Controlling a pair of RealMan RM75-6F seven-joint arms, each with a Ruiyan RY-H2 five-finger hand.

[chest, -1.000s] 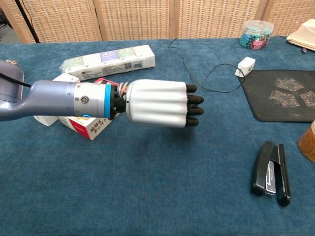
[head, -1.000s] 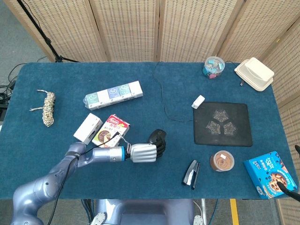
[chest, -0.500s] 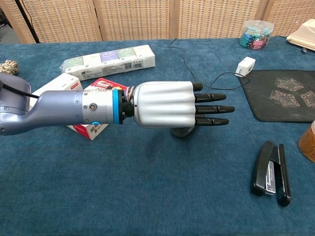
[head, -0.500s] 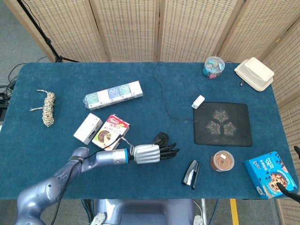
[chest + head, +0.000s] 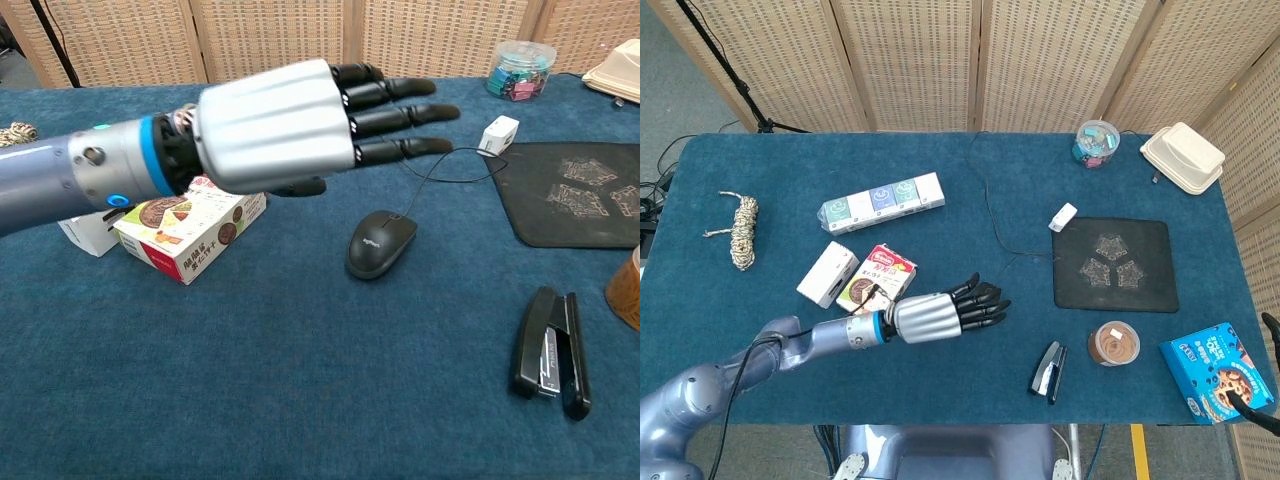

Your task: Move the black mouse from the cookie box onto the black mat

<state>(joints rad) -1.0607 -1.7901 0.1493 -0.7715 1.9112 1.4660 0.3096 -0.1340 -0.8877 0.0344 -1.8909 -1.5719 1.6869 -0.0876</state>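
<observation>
The black mouse lies on the blue tablecloth, right of the red-and-white cookie box and apart from it. Its cord loops back toward the far edge. My left hand hovers above and left of the mouse, fingers stretched out and apart, holding nothing. In the head view the left hand has its dark fingers over the mouse, which hides it there, and the cookie box sits just behind the wrist. The black mat lies well to the right, bare. Only dark slivers at the right edge hint at my right hand.
A black stapler lies right of the mouse and nearer me. A brown tub and a blue cookie box sit near the mat's front. A white adapter, clip jar, white boxes and rope lie further off.
My left hand let go of the mouse, spread its fingers, then rose. The mouse stays on the cloth beside the cookie box.
</observation>
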